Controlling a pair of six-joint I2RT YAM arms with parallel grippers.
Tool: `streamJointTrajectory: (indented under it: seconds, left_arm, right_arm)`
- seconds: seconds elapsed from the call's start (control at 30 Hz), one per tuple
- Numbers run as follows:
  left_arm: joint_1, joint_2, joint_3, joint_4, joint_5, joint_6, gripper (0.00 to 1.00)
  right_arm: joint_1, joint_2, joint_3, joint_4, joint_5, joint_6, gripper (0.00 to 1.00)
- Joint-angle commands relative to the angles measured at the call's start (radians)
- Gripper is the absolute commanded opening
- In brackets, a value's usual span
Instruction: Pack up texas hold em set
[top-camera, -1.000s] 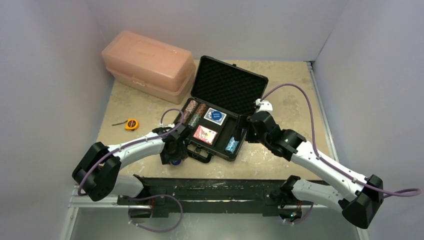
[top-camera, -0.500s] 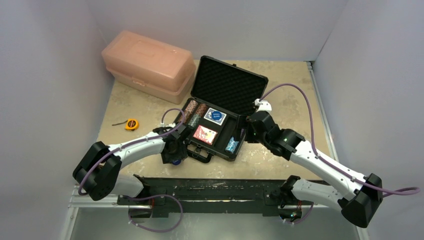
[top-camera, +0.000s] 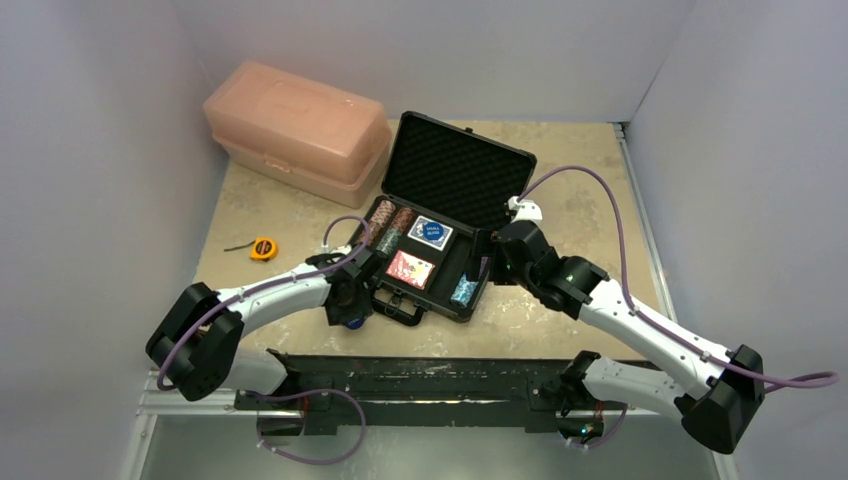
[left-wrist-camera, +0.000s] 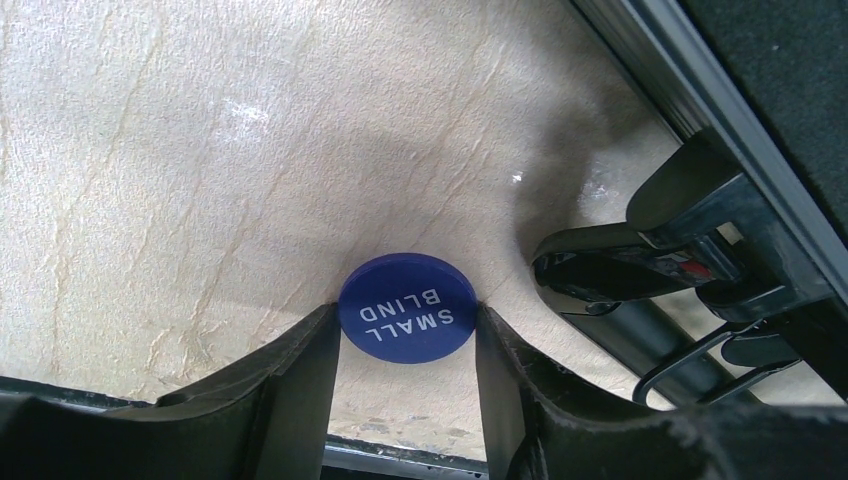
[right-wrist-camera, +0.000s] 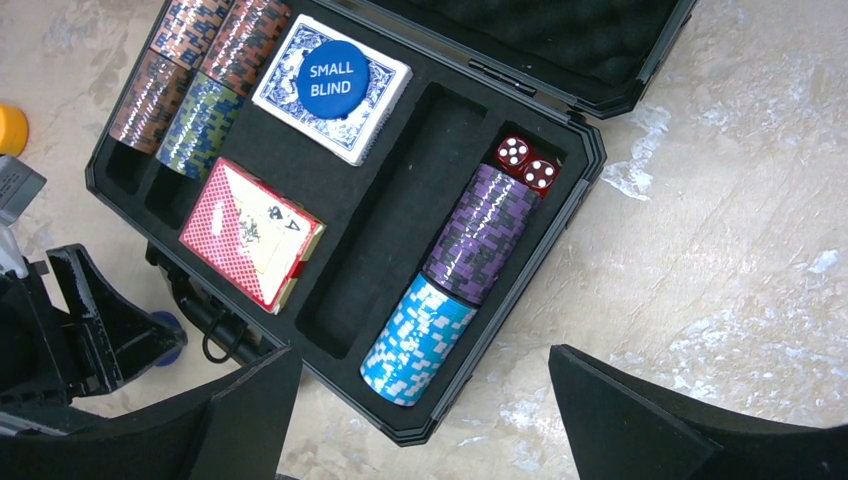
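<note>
The black briefcase (top-camera: 455, 175) lies open in the middle of the surface (top-camera: 580, 210), its lid raised toward the far edge. In its foam slots, brown and teal chip stacks (right-wrist-camera: 195, 75) fill the left side. Beside them lie a blue deck (right-wrist-camera: 385, 90) carrying a blue disc (right-wrist-camera: 331, 78) and a red deck (right-wrist-camera: 252, 232). The right slot holds two red dice (right-wrist-camera: 527, 165), a purple stack (right-wrist-camera: 483, 232) and a light blue stack (right-wrist-camera: 415, 340).

A second, loose disc (left-wrist-camera: 405, 307) lies flat on the surface by the case's handle (left-wrist-camera: 610, 275), off the near left corner. The left hand (left-wrist-camera: 407, 312) straddles it, a finger at each side of its rim; whether they clamp it I cannot tell. The right hand (right-wrist-camera: 422, 355) hangs over the case's near right corner, fingers wide apart, holding nothing.

A pink box (top-camera: 297, 130) sits at the far left corner and a yellow tape measure (top-camera: 263, 248) sits near the left edge.
</note>
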Motion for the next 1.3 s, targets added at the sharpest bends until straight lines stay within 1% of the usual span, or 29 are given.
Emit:
streamJointTrajectory:
  seconds: [0.0,0.23,0.73,1.27]
  left_arm:
    - [0.01,0.063,-0.056,0.078,-0.042,0.019,0.41]
    - [0.004,0.0,-0.061,0.071,-0.038,0.058,0.38]
    - [0.0,-0.162,-0.049,-0.016,-0.033,0.08,0.37]
    - [-0.001,-0.261,0.004,-0.104,-0.041,0.114,0.36]
  right_arm:
    - [-0.003,-0.009,0.041,0.012,0.006,0.013,0.99]
    - [-0.002,0.003,0.045,0.016,0.004,0.024,0.99]
    - [-0.002,0.015,0.05,0.023,0.003,0.038,0.99]
    - [-0.002,0.042,0.059,0.045,-0.032,0.048,0.99]
